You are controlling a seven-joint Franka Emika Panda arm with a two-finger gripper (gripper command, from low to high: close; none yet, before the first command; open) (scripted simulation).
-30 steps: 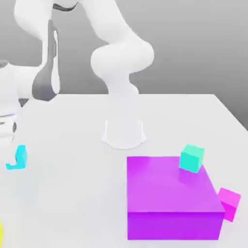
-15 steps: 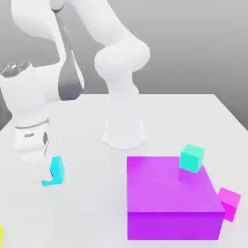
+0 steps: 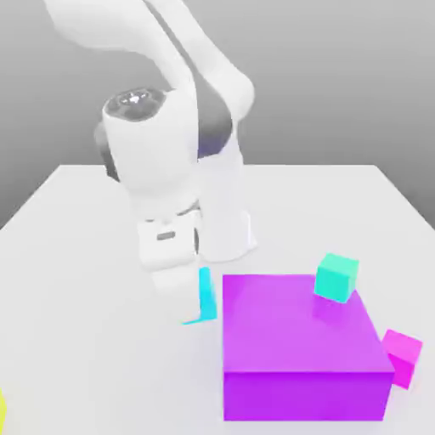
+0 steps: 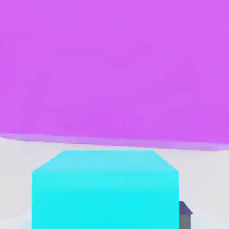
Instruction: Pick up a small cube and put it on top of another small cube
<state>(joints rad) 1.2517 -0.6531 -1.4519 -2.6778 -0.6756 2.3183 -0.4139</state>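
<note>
While the gripper (image 3: 197, 299) is clamped on the small glossy cyan cube (image 3: 204, 295) held up above the level of the big purple block's top, off its left side, the small teal cube (image 3: 336, 277) sits atop that block, toward the exterior view's right.

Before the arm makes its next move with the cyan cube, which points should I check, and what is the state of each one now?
1. Tool shut on the cyan cube: ok.
2. Teal cube resting on the purple block, top face free: ok.
3. Cyan cube high enough to pass over the purple block's top: ok, it is already lifted above that height.
4. Magenta cube clear of the way, on the table at the block's far side: ok.
5. Cyan cube level in the grip: cannot tell.
</note>
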